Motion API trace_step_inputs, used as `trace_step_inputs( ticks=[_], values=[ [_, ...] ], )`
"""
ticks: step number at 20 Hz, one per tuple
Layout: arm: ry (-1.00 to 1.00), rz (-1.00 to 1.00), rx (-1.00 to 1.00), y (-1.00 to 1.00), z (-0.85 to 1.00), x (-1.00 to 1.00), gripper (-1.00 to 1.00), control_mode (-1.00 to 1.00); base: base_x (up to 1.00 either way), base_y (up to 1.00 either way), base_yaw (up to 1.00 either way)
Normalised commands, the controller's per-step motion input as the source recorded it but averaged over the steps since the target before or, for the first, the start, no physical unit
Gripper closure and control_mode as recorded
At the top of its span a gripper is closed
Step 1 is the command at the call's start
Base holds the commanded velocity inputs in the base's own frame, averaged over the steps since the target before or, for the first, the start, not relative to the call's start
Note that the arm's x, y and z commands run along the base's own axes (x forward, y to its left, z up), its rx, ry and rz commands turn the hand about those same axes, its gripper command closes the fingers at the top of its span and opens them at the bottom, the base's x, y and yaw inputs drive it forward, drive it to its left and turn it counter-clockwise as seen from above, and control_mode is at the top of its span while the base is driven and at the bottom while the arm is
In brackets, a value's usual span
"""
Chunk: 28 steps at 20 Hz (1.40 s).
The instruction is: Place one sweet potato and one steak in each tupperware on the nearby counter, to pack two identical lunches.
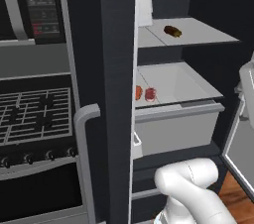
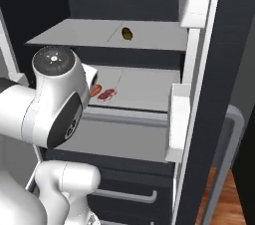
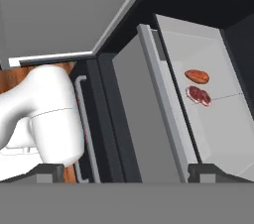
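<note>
An open fridge is shown. An orange sweet potato (image 3: 197, 76) and a marbled steak (image 3: 199, 95) are stored side by side, almost touching, on the middle fridge shelf (image 3: 218, 134), well ahead of the gripper (image 3: 127, 172) and off to one side. A darker sweet potato (image 1: 172, 31) is kept on the shelf above. The fingers (image 3: 203, 172) are spread wide, with nothing held or touched, presumably readied for a reach into the fridge.
</note>
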Motion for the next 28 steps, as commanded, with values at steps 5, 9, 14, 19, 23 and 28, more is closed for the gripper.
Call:
trace_step_inputs(
  ticks=[5,9,14,19,23,28],
  values=[
    [0.00,0.00,0.00,0.00,0.00,0.00,-1.00,1.00,0.70,0.00,0.02],
    [0.00,0.00,0.00,0.03,0.00,0.12,-1.00,-1.00,0.08,0.00,0.00],
    [-0.01,-0.10,0.00,0.06,0.00,0.03,-1.00,-1.00,0.00,0.00,0.00],
    [-0.01,-0.19,0.00,0.00,0.00,0.00,-1.00,-1.00,0.00,0.00,0.00],
    [0.00,-0.22,0.00,0.03,0.05,0.01,-1.00,-1.00,0.00,0.00,0.00],
    [0.00,-0.20,0.07,0.00,0.27,0.08,-1.00,-1.00,0.00,0.00,0.00]
  ],
)
